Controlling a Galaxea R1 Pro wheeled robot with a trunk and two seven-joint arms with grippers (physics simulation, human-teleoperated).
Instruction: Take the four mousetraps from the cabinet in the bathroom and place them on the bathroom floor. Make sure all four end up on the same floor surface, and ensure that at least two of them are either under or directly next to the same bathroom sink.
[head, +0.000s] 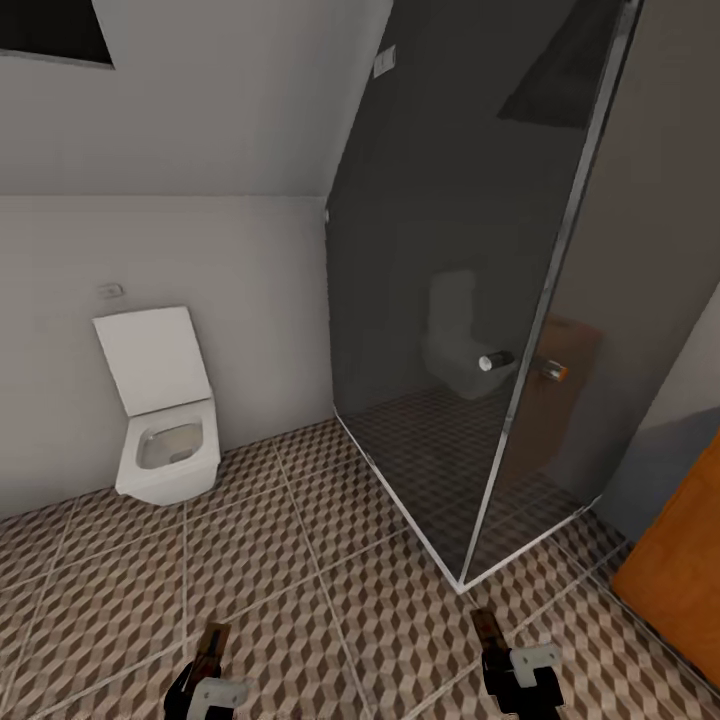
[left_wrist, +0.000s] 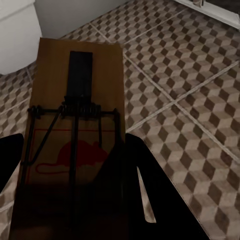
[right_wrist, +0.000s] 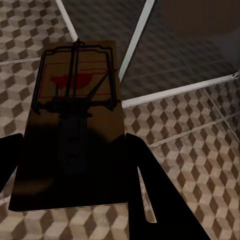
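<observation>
Each of my hands holds a mousetrap. At the bottom of the head view, my left gripper (head: 209, 668) is shut on a tan mousetrap (head: 213, 638). Its wrist view shows that mousetrap (left_wrist: 75, 90) with a red mouse mark and dark wire, between dark fingers (left_wrist: 150, 200). My right gripper (head: 503, 660) is shut on another mousetrap (head: 488, 625), seen close up (right_wrist: 75, 125) over the tiles. Both hang above the cube-patterned bathroom floor (head: 300, 560). The sink is out of view. An orange-brown wooden panel (head: 680, 570) stands at the right edge; I cannot tell if it is the cabinet.
A square white toilet (head: 165, 440) with its lid up hangs on the far wall at left. A dark glass shower enclosure (head: 470, 300) with a chrome frame and handle (head: 495, 360) fills the middle and right. Open tiled floor lies between the toilet and the shower.
</observation>
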